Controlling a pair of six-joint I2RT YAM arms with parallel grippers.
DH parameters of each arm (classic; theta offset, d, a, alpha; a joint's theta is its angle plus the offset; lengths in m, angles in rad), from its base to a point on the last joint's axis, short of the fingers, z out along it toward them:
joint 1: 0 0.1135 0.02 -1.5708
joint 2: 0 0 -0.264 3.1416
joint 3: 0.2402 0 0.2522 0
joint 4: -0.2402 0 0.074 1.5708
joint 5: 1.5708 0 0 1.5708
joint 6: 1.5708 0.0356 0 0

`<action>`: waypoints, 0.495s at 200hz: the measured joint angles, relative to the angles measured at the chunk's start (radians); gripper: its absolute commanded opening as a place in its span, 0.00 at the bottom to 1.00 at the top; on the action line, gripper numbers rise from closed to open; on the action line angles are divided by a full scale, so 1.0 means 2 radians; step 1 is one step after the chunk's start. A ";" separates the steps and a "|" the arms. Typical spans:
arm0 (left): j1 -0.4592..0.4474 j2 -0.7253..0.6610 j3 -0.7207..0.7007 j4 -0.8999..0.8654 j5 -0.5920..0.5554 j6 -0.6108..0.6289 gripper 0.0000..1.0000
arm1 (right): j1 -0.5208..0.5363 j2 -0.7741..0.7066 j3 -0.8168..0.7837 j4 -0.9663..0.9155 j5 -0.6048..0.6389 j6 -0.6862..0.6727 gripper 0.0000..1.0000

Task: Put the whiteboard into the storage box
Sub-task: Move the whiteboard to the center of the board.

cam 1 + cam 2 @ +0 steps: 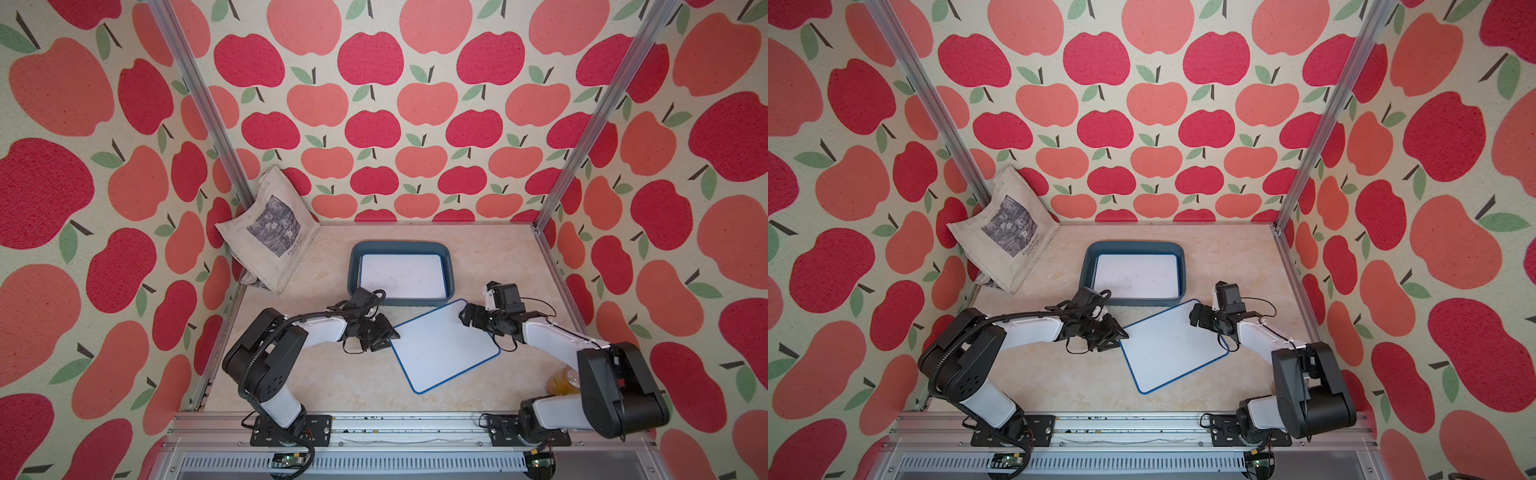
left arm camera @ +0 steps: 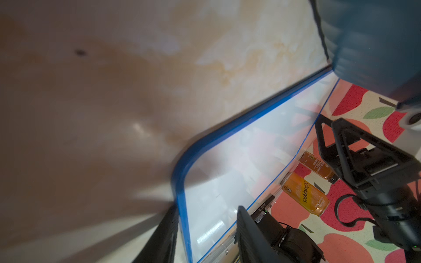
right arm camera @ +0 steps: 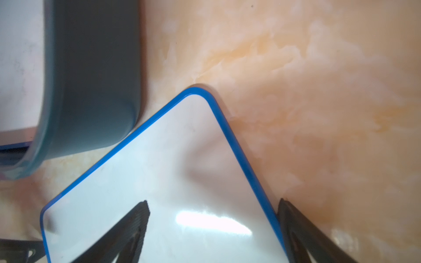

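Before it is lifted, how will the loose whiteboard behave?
Probably stiff: the loose whiteboard has straight edges. Likely slippery: its face shows glare. It looks thin, so it may slide on the table rather than lift.

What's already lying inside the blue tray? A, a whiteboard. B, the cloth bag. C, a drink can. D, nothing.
A: a whiteboard lies flat inside the tray, covering most of its floor, while a second whiteboard lies on the table just in front of it.
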 measured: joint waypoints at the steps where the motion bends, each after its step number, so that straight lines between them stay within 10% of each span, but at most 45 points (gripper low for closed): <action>1: 0.001 -0.001 0.000 -0.001 0.000 0.000 0.45 | 0.002 -0.001 -0.001 0.000 0.000 0.001 0.92; 99: 0.043 -0.026 0.009 -0.063 -0.074 0.047 0.46 | 0.159 -0.014 -0.028 0.024 0.123 0.100 0.92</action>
